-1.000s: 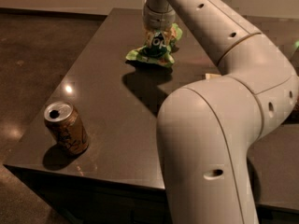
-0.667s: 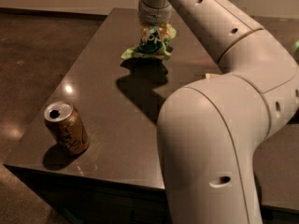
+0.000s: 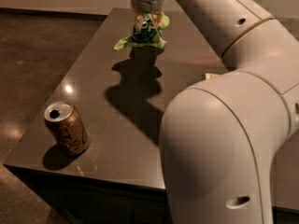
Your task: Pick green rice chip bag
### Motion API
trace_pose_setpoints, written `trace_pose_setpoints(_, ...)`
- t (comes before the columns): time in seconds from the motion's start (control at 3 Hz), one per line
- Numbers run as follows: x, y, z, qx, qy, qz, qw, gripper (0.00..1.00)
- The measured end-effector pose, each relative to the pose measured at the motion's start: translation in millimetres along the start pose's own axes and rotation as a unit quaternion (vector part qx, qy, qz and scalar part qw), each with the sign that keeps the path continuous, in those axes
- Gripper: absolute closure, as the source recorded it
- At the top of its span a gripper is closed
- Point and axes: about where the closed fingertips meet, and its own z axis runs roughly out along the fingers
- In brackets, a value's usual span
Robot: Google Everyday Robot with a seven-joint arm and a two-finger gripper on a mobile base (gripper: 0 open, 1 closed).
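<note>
Bag: crumpled glossy light-green snack bag [image 3: 141, 35], dark round logo.
Gripper: pale two-finger gripper [image 3: 148, 17] at 12 o'clock, jaws pinching bag's top.

Light was dim, from overhead. The gripper [image 3: 148, 18], above the table's [image 3: 122, 164] far end and clamping the green rice chip bag [image 3: 145, 32], threw a hard shadow [image 3: 133, 97] onto the table's middle.

Lab-like room: concrete floor [image 3: 37, 59], dark counter [image 3: 98, 85], gripper [image 3: 148, 18] above far end
</note>
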Motion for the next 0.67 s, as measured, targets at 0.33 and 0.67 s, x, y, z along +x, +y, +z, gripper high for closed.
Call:
trace_pose_setpoints(0.33, -4.6, 6.7, -17.8, -0.001, -0.015, -0.010, 0.9998, 1.00)
trace_pose_setpoints(0.67, -8.5, 12.9, -41.2, 0.001, -0.041, -0.018, 0.9990, 1.00)
